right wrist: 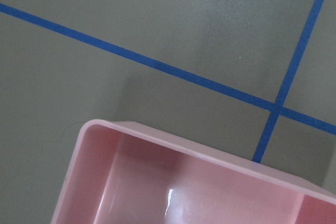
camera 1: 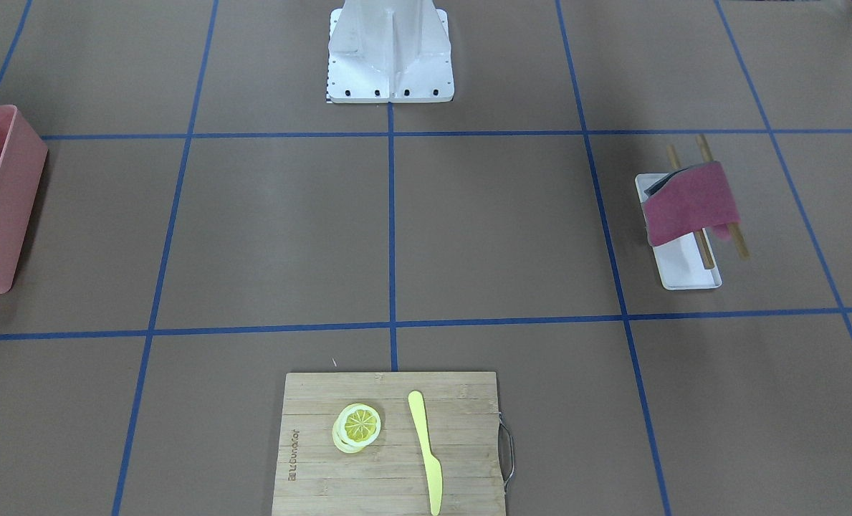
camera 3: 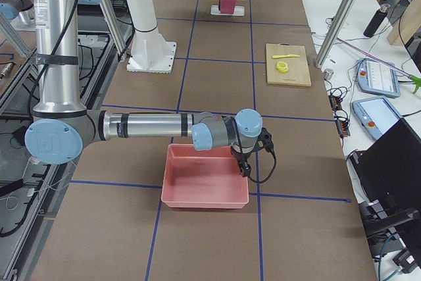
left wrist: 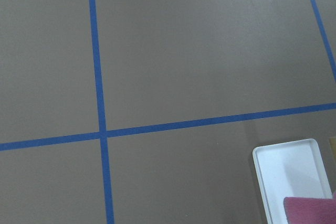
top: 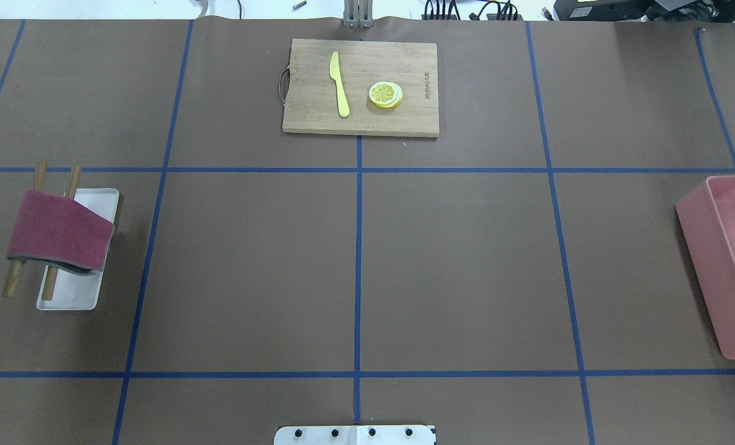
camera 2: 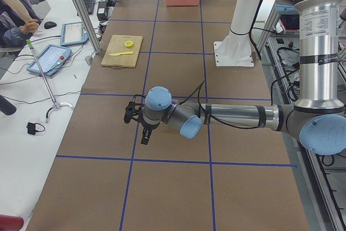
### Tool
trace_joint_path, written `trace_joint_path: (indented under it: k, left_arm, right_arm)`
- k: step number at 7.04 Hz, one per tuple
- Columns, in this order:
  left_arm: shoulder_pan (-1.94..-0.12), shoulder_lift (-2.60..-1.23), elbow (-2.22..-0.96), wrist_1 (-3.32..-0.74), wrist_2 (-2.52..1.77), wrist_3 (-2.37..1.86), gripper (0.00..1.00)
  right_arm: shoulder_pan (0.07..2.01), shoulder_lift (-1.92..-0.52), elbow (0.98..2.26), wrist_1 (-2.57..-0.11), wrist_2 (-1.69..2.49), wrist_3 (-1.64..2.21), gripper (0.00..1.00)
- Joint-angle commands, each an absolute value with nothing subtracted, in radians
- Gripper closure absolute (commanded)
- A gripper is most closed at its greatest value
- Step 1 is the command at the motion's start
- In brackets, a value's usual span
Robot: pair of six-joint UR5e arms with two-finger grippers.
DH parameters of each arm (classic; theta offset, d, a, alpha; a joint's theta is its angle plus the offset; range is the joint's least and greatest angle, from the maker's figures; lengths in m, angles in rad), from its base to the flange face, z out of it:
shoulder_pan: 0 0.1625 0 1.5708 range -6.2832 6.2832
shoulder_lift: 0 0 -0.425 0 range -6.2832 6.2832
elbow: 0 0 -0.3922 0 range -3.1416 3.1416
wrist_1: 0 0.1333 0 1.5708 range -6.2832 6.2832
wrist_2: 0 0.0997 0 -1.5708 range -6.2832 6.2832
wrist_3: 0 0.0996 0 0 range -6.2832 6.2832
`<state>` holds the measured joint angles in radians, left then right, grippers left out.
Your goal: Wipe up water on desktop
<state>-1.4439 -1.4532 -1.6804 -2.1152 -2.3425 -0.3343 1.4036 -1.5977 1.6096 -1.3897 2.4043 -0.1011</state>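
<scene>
The desktop (top: 454, 266) is a matte brown surface crossed by blue tape lines; I cannot make out any water on it. A maroon cloth (top: 58, 232) hangs over two wooden sticks above a white tray (top: 98, 201) at the left side, and its corner (left wrist: 310, 211) shows in the left wrist view. My left gripper (camera 2: 138, 125) hovers over the desktop near that end, pointing down; it is open. My right gripper (camera 3: 253, 156) hangs at the far rim of the pink bin (camera 3: 205, 176); it is open too.
A bamboo cutting board (top: 361, 86) at the far middle carries a yellow knife (top: 339, 83) and lemon slices (top: 386, 94). The pink bin (top: 729, 272) stands at the right edge. A white post is bolted at the middle of the near edge. A person sits beside the table (camera 2: 16, 14).
</scene>
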Motion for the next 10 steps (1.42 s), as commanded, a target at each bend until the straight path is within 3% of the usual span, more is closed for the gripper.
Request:
trace_joint_path:
  k: [1,4,8,10]
  left_arm:
    - [-1.44,-1.416,-1.687,-2.112,-2.312,-0.282,0.02]
    - [-1.331,-1.482,-1.7,-2.088,-2.446,-0.525,0.02]
    - [-1.153,-1.496,-1.856,-2.086,-2.419,-0.815,0.02]
    - [-1.082,-1.489,-1.858,-2.091,-2.339,-0.763,0.09]
  right_arm:
    - [1.405,-1.617,1.621,-1.376,2.402,-0.101,0.0]
    - [1.404,-1.643,1.615,-1.31,2.402,-0.1,0.0]
    - [1.404,-1.647,1.617,-1.31,2.407,-0.098,0.0]
    - [1.404,-1.655,1.617,-1.308,2.407,-0.098,0.0]
